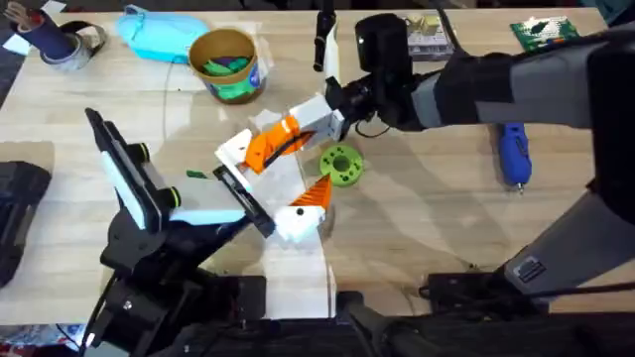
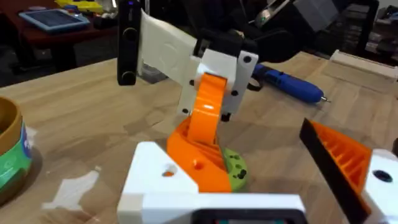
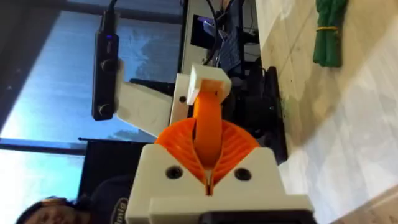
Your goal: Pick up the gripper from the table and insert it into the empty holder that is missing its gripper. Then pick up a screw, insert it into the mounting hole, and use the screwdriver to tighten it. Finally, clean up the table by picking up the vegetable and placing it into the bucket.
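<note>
Right end effector (image 1: 298,129) clamps the gripper (image 1: 266,144) mid-table beside the lime ring (image 1: 340,165); left end effector's (image 1: 283,213) state unclear.

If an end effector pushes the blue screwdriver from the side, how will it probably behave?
The screwdriver lies flat on the table and looks pen-shaped and round, so it would probably roll rather than slide. It looks stiff, likely hard plastic. Its smooth body may slip in a loose grip.

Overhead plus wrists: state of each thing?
Right gripper: shut on gripper part.
Left gripper: open, empty.
Gripper part: held off the table, not in holder.
Holder: upright, apart from the part.
Screwdriver: lying on table, not held.
Bucket: upright, green items inside.
Vegetable: on table, outside bucket.
</note>
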Robot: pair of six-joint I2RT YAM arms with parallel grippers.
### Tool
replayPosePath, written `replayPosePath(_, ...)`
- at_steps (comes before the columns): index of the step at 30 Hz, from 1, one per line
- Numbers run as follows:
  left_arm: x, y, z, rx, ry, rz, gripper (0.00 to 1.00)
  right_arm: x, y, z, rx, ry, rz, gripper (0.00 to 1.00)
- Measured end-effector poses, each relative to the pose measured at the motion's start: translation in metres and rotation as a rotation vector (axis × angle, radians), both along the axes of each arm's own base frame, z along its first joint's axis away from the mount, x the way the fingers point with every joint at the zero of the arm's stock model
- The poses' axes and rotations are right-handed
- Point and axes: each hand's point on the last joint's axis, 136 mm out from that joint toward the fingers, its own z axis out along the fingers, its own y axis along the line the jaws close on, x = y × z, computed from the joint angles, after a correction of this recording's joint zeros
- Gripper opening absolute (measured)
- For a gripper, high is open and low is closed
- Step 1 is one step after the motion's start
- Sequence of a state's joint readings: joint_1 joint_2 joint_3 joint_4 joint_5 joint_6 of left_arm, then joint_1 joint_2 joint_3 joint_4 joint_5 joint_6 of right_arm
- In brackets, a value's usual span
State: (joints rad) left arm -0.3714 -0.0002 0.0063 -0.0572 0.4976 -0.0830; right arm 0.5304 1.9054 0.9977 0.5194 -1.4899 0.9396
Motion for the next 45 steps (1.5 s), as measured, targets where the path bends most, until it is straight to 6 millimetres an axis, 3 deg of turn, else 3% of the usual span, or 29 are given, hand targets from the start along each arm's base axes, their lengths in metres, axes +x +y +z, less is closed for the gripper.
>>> replayPosePath(5, -0.001, -0.001, 0.000, -0.004, 0.005, -0.010, 0.991, -0.006, 0.011, -0.002, -0.038, 0.046, 0.004, 0.009)
replayPosePath(18, 0.005, 0.004, 0.000, -0.006, 0.009, 0.034, 0.991, 0.003, 0.025, 0.000, -0.073, 0.048, -0.051, 0.009)
replayPosePath(45, 0.009, 0.009, 0.000, -0.007, 0.011, 0.068, 0.991, 0.002, 0.032, 0.001, -0.070, 0.021, -0.060, 0.017)
